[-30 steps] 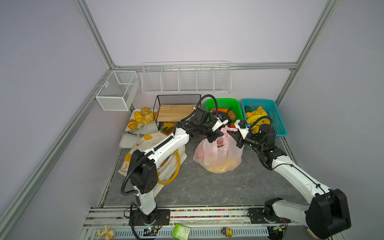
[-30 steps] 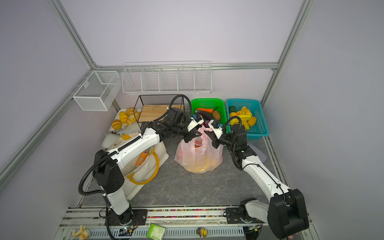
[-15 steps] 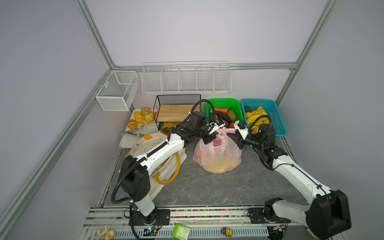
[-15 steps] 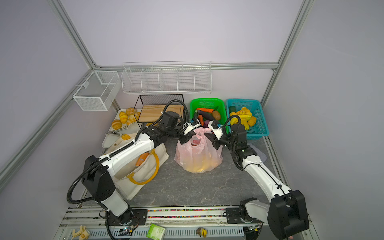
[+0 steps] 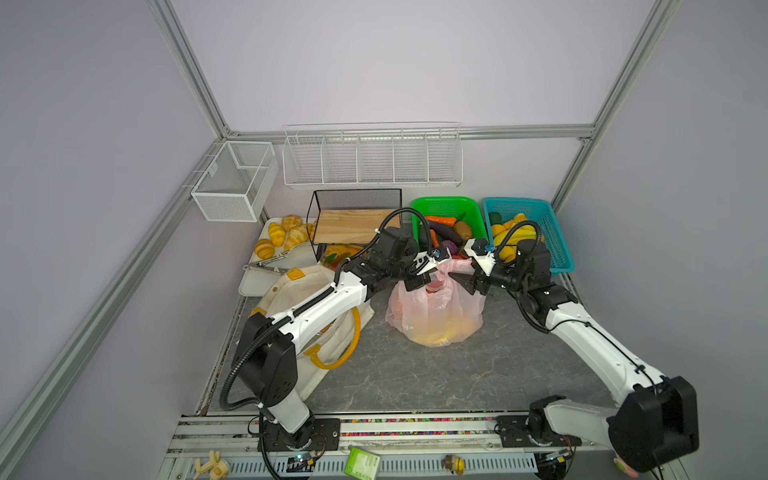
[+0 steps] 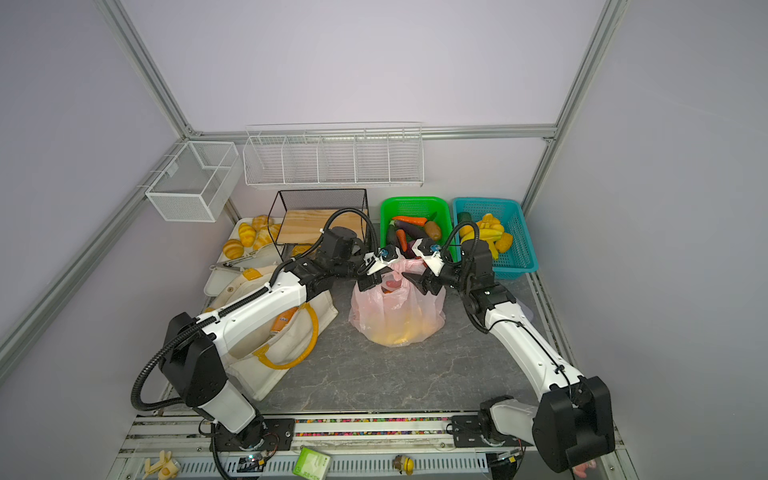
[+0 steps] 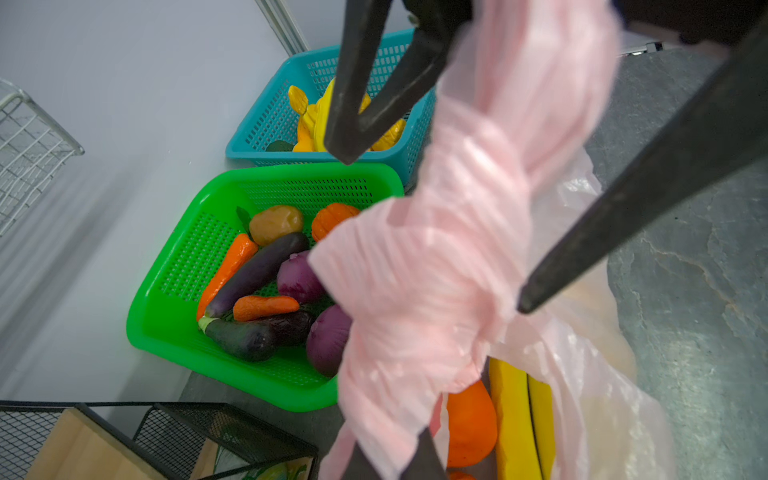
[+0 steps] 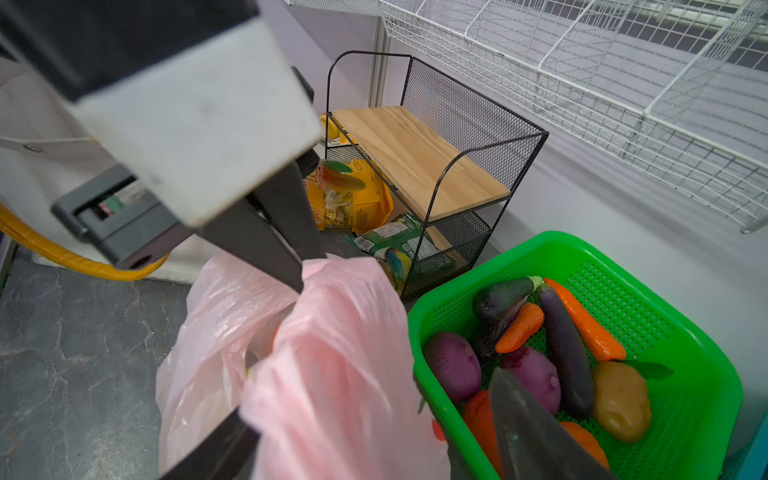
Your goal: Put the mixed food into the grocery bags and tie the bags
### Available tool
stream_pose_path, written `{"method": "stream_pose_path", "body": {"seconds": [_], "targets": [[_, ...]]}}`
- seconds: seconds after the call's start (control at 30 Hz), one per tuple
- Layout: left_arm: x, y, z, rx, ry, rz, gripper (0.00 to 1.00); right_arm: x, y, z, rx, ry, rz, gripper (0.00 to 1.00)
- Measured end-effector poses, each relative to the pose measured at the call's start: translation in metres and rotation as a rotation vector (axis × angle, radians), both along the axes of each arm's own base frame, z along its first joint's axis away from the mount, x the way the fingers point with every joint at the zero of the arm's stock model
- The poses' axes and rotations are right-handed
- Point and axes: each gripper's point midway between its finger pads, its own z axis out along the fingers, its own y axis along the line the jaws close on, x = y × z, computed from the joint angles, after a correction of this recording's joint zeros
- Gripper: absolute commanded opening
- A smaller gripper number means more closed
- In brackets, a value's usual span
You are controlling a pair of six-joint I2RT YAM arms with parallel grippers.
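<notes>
at 12 o'clock of the pink bag [image 5: 436, 318], left gripper [image 5: 424, 277] clamped on its handle [image 7: 436, 249]; right gripper [image 5: 461, 281] at 1 o'clock, jaws wide, handle between them

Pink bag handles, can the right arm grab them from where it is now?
Probably yes. The right end effector is open with a finger on each side of the pink bag handles, nothing else between. The left end effector, shut on them nearby, leaves little room.
</notes>
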Motion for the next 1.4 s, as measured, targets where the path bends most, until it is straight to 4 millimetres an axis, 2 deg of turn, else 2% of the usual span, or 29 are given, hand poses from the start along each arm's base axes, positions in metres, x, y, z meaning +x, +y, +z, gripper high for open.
{"method": "stream_pose_path", "body": {"seconds": [0.3, 0.67, 0.9, 1.2, 1.27, 1.4], "targets": [[-0.009, -0.001, 0.000, 0.022, -0.035, -0.076, 0.00, 0.007, 0.010, -0.019, -0.052, -0.025, 0.090, 0.78], [-0.013, 0.000, 0.005, 0.043, -0.057, -0.113, 0.00, 0.019, 0.025, -0.033, -0.048, -0.018, 0.196, 0.62], [-0.009, -0.001, 0.008, 0.034, -0.068, -0.095, 0.00, 0.019, 0.029, -0.023, -0.008, -0.043, 0.220, 0.33], [0.004, -0.002, 0.020, -0.020, -0.065, -0.011, 0.00, 0.024, 0.030, -0.021, 0.033, -0.051, 0.178, 0.10], [0.007, -0.002, 0.020, -0.031, -0.054, 0.017, 0.07, 0.027, 0.030, -0.022, 0.041, -0.057, 0.149, 0.07], [0.013, 0.001, 0.016, -0.043, -0.025, 0.074, 0.25, 0.030, 0.025, -0.026, 0.053, -0.071, 0.080, 0.07]]}}
